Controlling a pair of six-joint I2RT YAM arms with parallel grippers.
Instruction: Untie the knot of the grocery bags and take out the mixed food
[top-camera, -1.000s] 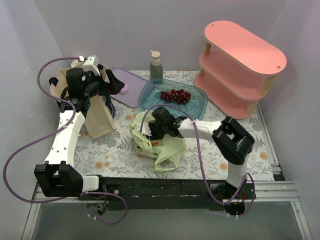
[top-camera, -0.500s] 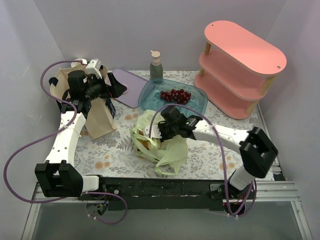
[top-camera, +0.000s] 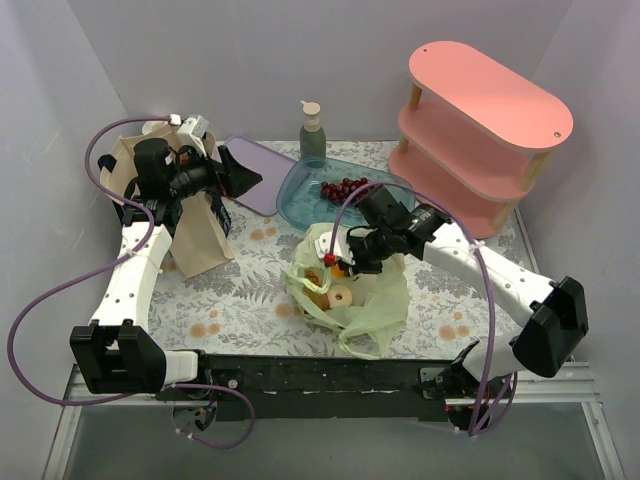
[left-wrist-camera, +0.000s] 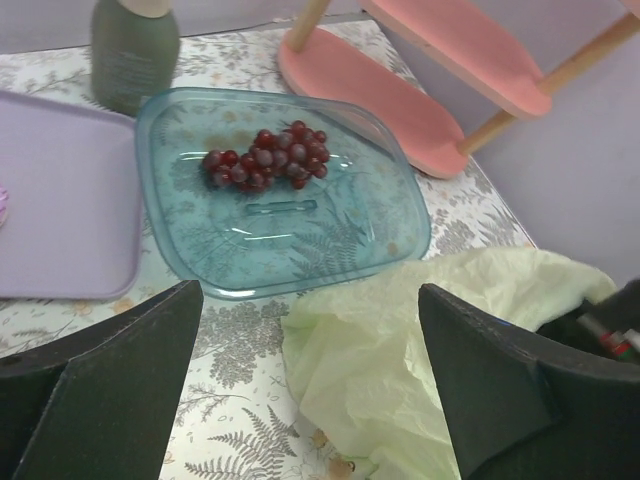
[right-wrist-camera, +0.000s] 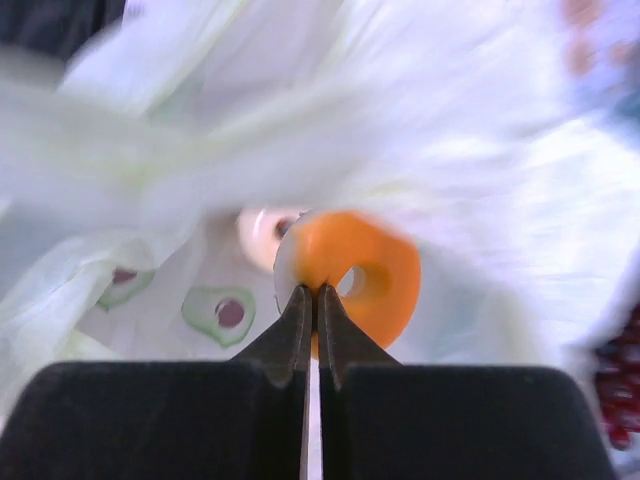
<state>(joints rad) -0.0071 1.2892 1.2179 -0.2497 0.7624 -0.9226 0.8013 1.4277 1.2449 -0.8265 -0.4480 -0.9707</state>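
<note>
thin pale-green bag lies crumpled, mouth open.

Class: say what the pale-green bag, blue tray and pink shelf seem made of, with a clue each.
Crinkly pale-green carrier bag: thin plastic film; it creases and lets light through.
Clear blue tray: probably rigid glossy plastic; the fern-print table cover shows through.
Pink three-tier shelf: matte painted boards, perhaps wood, on pale wood-like posts.

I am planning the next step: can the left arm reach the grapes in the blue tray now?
Probably yes. The left fingers are open and point towards the grapes, which lie uncovered in the tray. Nothing stands between them in the left wrist view.
</note>
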